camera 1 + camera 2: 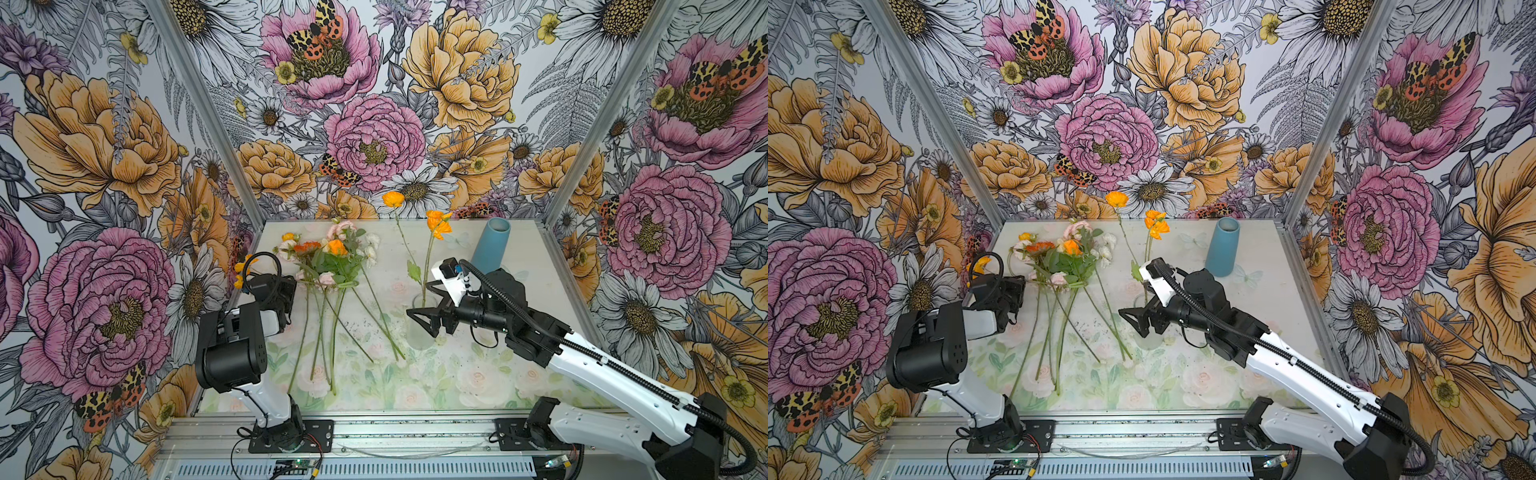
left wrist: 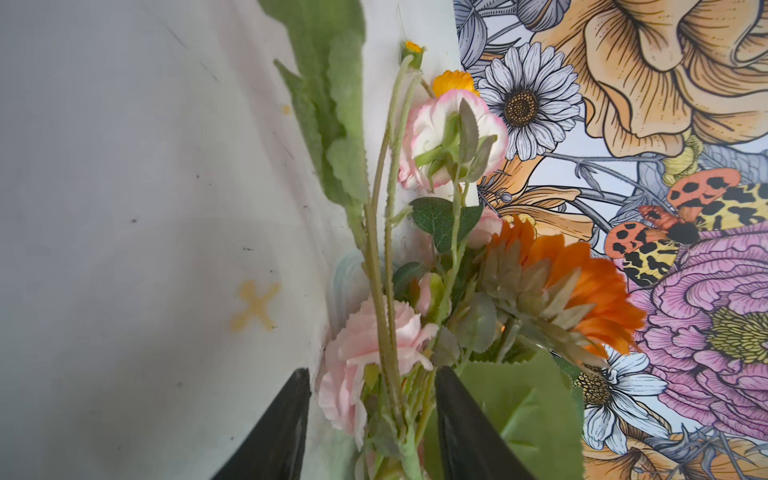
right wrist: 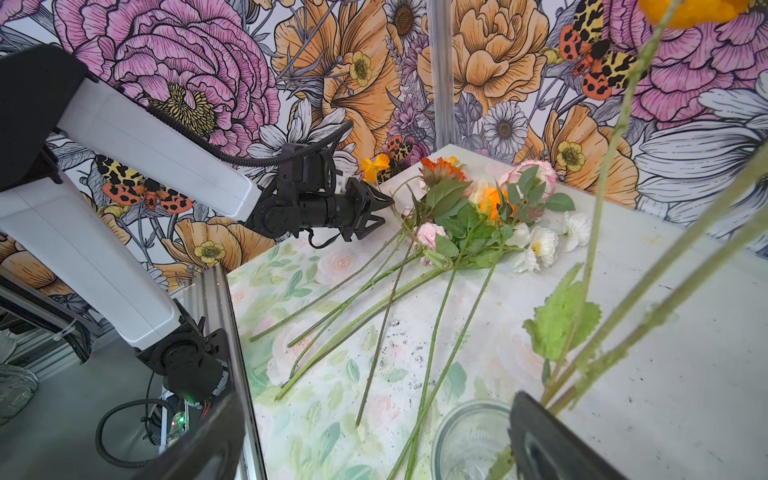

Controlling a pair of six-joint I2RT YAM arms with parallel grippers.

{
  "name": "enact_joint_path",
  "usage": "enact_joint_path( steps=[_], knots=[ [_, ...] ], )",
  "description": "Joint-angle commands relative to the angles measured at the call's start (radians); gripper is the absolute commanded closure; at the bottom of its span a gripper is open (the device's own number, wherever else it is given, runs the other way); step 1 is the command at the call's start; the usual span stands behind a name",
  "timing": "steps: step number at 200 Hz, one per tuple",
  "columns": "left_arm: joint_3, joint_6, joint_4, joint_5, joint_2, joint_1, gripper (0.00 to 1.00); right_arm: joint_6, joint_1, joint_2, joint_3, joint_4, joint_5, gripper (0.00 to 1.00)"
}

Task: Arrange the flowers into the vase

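Flowers [image 1: 332, 257] lie flat on table [image 1: 457, 374], left of centre. Heads bunched toward back wall, bare stems fanned out toward robot's side. Mix of orange, pale pink, white blooms w/ leaves.

L gripper [image 2: 372, 374] is low at head end of the bunch, reaching in from the left. Jaws part-spread, straddling a couple of fuzzy stems + a pink bloom [image 2: 353, 345]. Wrist view shows a gap each side of the stems, so no pinch that I can see. Small orange bloom [image 1: 240, 270] just beside L wrist, near side wall.

Glass vase [image 1: 422, 332] upright, right of the bunch, apart from it. 2 orange poppies [image 1: 438, 222] stand in it, stems leaning toward back.

R gripper [image 1: 419, 302] at vase rim, jaws spread wide, vase mouth between them in wrist view; gripping nothing. Poppy stems run just beside one finger [image 3: 548, 440].

Blue vase [image 1: 492, 245] upright at back right, well apart from the rest.
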Motion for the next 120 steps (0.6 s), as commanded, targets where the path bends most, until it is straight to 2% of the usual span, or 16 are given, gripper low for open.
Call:
enact_joint_path(
  steps=[1, 28, 59, 85, 120],
  knots=[
    [0.036, 0.007, 0.086, 0.021, 0.023, 0.011, 0.50, -0.013, 0.002, 0.019, 0.036, 0.010, -0.019, 0.00],
    [0.052, 0.007, 0.086, 0.016, 0.057, 0.014, 0.53, -0.022, 0.036, 0.060, 0.062, 0.009, -0.051, 0.00],
    [0.061, 0.006, 0.097, 0.030, 0.079, 0.018, 0.69, -0.014, 0.049, 0.104, 0.090, 0.008, -0.013, 0.00],
    [0.068, 0.007, 0.122, 0.056, 0.099, 0.023, 0.85, -0.009, 0.056, 0.149, 0.111, 0.010, -0.034, 0.00],
    [0.059, -0.004, 0.169, 0.072, 0.112, 0.031, 0.92, -0.008, 0.073, 0.186, 0.124, 0.012, -0.044, 0.00]
  ],
)
